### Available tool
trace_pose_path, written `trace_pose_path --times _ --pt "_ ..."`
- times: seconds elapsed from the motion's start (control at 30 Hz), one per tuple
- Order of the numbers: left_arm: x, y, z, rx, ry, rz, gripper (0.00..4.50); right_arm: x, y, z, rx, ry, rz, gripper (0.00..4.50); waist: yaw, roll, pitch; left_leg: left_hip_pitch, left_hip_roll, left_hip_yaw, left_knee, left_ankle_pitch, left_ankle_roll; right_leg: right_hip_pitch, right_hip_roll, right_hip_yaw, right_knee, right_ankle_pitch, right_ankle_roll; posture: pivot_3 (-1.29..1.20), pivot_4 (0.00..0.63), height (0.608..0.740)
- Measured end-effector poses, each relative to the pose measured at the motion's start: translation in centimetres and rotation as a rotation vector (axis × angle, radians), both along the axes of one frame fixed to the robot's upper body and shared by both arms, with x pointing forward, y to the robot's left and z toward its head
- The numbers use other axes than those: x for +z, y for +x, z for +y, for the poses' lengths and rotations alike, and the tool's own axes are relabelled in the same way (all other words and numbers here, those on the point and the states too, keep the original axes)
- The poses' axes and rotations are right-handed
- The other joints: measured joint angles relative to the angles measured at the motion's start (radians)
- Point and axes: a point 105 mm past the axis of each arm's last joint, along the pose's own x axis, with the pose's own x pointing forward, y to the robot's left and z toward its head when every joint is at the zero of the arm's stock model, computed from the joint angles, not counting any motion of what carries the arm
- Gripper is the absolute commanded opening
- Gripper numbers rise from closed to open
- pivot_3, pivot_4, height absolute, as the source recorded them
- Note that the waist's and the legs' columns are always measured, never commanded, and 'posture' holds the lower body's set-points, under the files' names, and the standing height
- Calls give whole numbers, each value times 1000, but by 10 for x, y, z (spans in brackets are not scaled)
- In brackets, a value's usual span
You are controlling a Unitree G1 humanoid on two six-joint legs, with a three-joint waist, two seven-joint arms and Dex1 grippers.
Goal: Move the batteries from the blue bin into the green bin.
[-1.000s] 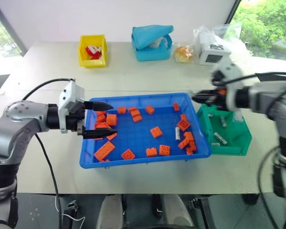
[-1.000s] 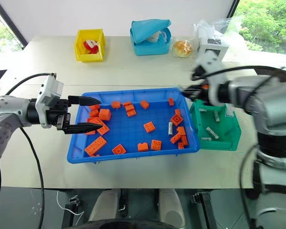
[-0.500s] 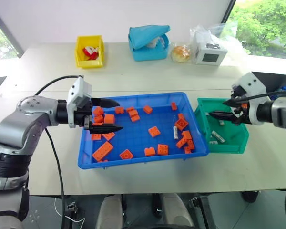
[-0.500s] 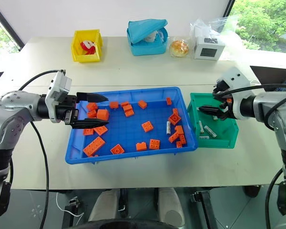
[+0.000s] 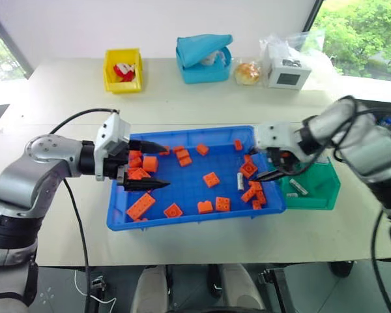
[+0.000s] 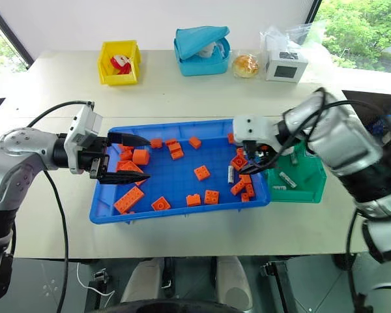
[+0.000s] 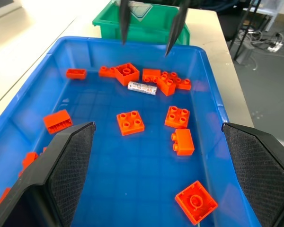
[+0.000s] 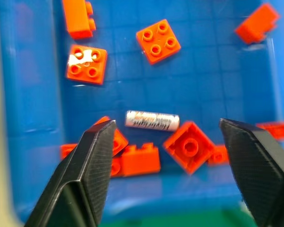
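My right gripper (image 8: 165,142) hangs over the right end of the blue bin (image 5: 182,218), jaws spread wide, empty. One battery (image 8: 152,120) lies directly below among orange bricks (image 5: 213,180). More batteries (image 5: 298,188) lie in the green bin (image 5: 326,199), touching the blue bin's right wall. Left gripper (image 5: 150,165) open, empty, over the bin's left end.

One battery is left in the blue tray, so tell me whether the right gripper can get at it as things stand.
Probably yes. The right gripper hangs open right above the battery, which lies flat on the blue tray floor. Orange bricks crowd one side of it, so a finger may nudge them.
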Motion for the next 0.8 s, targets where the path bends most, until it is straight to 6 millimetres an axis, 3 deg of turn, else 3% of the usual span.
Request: trace_pose_path --times 0.2,0.47,0.8 --pt "-7 -5 7 41 22 22 4500 -18 9 14 -31 13 106 4461 3 0 0 -1 0 0 0 0 0 -1 0 0 0 1 2 0 150 736" --pt "-4 -10 9 63 12 19 4500 -23 2 17 -71 20 191 4461 3 0 0 -1 0 0 1 0 0 0 -1 0 0 0 0 0 150 736" --pt "0 -11 9 67 7 2 4500 -48 -6 11 -43 -39 180 4461 3 0 0 0 0 0 1 0 0 1 -1 0 0 0 0 0 150 736"
